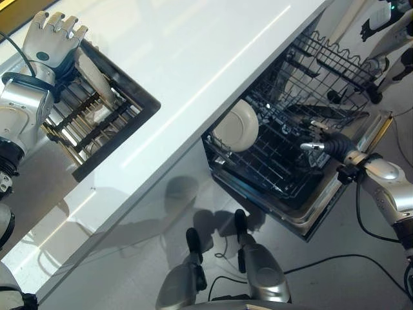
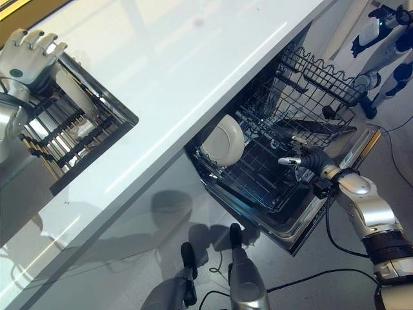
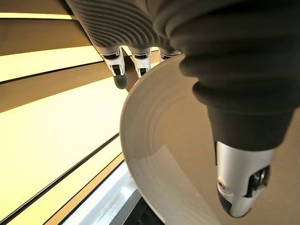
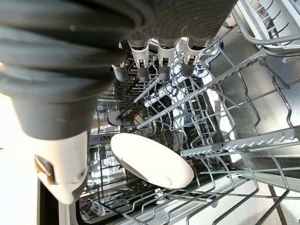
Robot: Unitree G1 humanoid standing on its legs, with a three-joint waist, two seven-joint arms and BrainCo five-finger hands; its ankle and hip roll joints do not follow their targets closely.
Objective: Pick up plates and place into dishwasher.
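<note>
The left hand (image 1: 55, 40) is up at the drying rack (image 1: 97, 116) sunk into the white desk (image 1: 193, 71), and its wrist view shows fingers (image 3: 119, 77) and thumb (image 3: 241, 178) set on either side of a pale plate (image 3: 159, 140), rim between them. It reads as a pinch not yet closed on that plate, while it stands on edge among the rack's bars. To do this well, I would lift straight up along the plate's own plane until the rim clears the bars, since a sideways pull would likely jam it.

1 plate (image 1: 236, 125) already stands upright in the lower basket (image 1: 271, 174) of the open dishwasher, near the desk's edge. The right hand (image 1: 322, 139) hovers over that basket, fingers (image 4: 161, 63) straight and holding nothing.

What stands in the way: the desk's overhang shades the inner slots, the upper basket (image 1: 335, 58) is pulled out beyond the lower one, and the right arm lies across the free tines. It should probably clear off before the next plate comes over. Another robot's legs (image 1: 387, 39) stand past the dishwasher.
</note>
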